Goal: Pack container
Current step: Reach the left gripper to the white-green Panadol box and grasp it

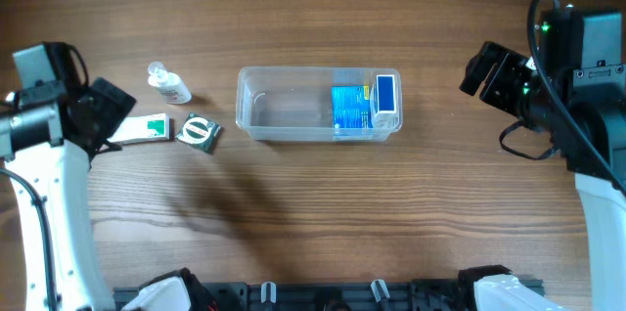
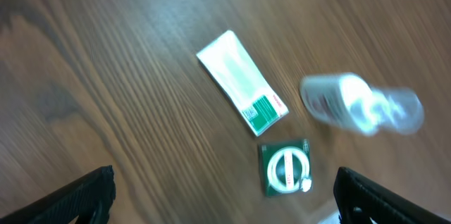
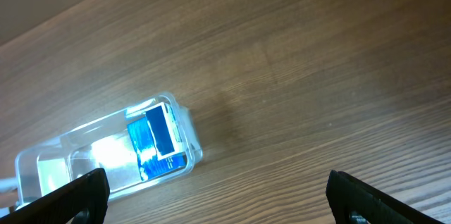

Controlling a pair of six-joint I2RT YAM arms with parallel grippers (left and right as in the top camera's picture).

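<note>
The clear container (image 1: pixel 284 106) stands at the table's middle, with a blue packet (image 1: pixel 350 108) and a blue and white box (image 1: pixel 386 96) in its right end. It also shows in the right wrist view (image 3: pixel 63 164). To its left are a white and green box (image 1: pixel 147 129), a small green square packet (image 1: pixel 199 132) and a small white bottle (image 1: pixel 168 82) standing upright. My left gripper (image 2: pixel 224 199) is open and empty above them, near the white and green box (image 2: pixel 242 82) and green packet (image 2: pixel 285 168). My right gripper (image 3: pixel 218 199) is open and empty, right of the container.
The bottle (image 2: pixel 359 103) stands blurred at the right of the left wrist view. Both arms' white links run down the table's left and right sides. Black fixtures (image 1: pixel 323 296) line the front edge.
</note>
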